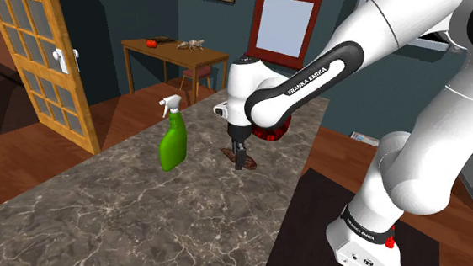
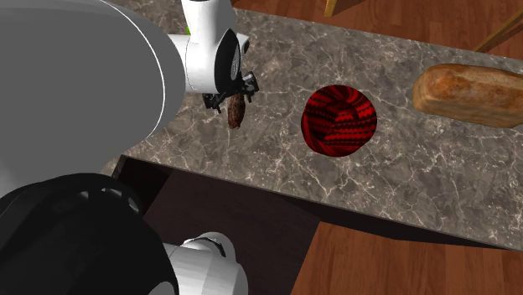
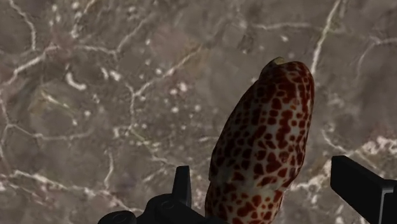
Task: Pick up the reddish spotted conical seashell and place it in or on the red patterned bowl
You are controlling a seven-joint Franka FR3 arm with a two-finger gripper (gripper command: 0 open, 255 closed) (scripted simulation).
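Observation:
The reddish-brown spotted conical seashell point(image 3: 267, 143) lies on the marble counter point(image 1: 105, 220). My gripper point(image 3: 261, 167) is lowered over it and open: the shell sits between the two black fingers, nearer one of them and touching neither. From the shoulder view the gripper point(image 1: 240, 157) reaches down to the shell point(image 1: 229, 152) near the counter's far right edge. The red and black patterned bowl point(image 2: 339, 117) stands on the counter a short way from the shell point(image 2: 235, 111), to the second exterior view's right. In the shoulder view the bowl point(image 1: 270, 135) peeks out behind my forearm.
A green spray bottle point(image 1: 172, 142) stands upright on the counter, to the shoulder view's left of the gripper. A loaf of bread point(image 2: 469, 92) lies beyond the bowl. The counter's edge runs close by the shell and bowl, with wood floor below.

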